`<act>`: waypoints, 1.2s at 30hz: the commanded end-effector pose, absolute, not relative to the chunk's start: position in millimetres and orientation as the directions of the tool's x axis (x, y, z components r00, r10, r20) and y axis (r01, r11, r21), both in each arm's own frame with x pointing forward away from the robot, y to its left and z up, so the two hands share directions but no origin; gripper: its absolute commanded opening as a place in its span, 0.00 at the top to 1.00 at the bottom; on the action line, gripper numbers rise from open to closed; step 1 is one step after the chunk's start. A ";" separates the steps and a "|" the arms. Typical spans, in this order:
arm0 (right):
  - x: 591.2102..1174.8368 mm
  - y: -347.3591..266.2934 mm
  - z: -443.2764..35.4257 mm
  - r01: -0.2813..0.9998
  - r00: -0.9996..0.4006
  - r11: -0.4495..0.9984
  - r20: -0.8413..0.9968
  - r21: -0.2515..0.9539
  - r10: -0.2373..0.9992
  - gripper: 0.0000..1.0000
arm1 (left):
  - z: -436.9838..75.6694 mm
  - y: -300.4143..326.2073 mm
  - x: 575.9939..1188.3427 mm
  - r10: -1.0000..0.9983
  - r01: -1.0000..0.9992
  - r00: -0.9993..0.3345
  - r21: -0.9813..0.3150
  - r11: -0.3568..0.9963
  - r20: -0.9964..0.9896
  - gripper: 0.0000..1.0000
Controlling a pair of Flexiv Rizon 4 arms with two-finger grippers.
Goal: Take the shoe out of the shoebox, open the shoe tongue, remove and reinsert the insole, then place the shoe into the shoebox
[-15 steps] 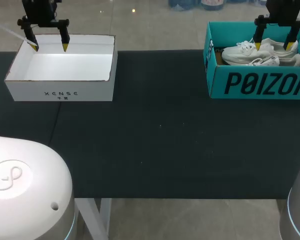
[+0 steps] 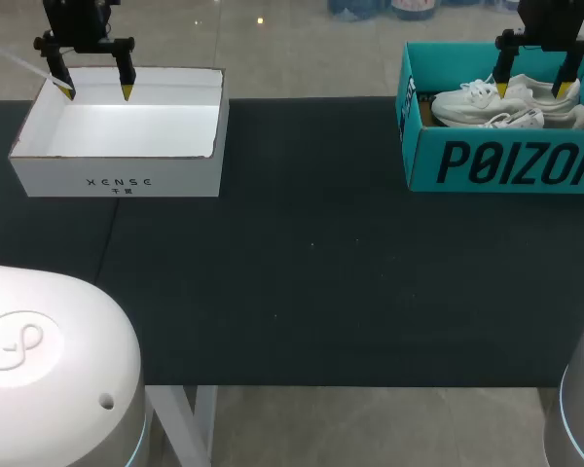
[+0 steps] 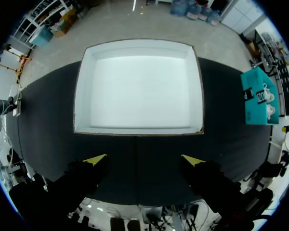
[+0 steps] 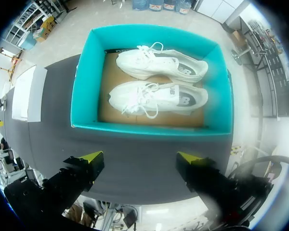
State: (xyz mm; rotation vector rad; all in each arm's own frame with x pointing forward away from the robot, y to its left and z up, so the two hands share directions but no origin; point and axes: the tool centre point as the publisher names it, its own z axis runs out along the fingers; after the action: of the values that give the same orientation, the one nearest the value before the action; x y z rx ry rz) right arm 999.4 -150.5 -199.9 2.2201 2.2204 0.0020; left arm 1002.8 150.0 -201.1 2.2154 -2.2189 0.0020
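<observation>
A teal shoebox [image 2: 503, 161] stands at the table's far right; two white shoes [image 2: 496, 104] lie inside it soles down, also seen as a pair [image 4: 156, 98] on the brown floor of the teal shoebox [image 4: 82, 91] ahead of the fingers. My right gripper [image 2: 537, 90] hangs above this box, open and holding nothing; in its wrist view the right gripper [image 4: 140, 157] shows two spread yellow tips. My left gripper [image 2: 96, 91] hovers open above a white box [image 2: 117, 170] at the far left, and the left gripper [image 3: 143, 160] holds nothing.
The white box [image 3: 139, 86] is an open, bare tray-like carton. The dark table top [image 2: 302, 282] stretches wide between the two boxes. White robot bases [image 2: 49, 360] sit at the near corners.
</observation>
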 end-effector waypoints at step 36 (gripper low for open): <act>1027.6 -241.6 -230.4 0.992 0.127 -0.126 -0.070 0.018 0.989 0.00 | -200.4 149.9 1002.1 -1.000 -1.000 -0.001 0.003 0.001 0.002 0.00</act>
State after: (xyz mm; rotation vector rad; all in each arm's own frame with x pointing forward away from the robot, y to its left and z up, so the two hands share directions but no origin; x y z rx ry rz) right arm 1025.8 -233.0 -224.6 2.3158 2.0375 -0.0949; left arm 1002.8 149.9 -201.1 2.2154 -2.2190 0.0021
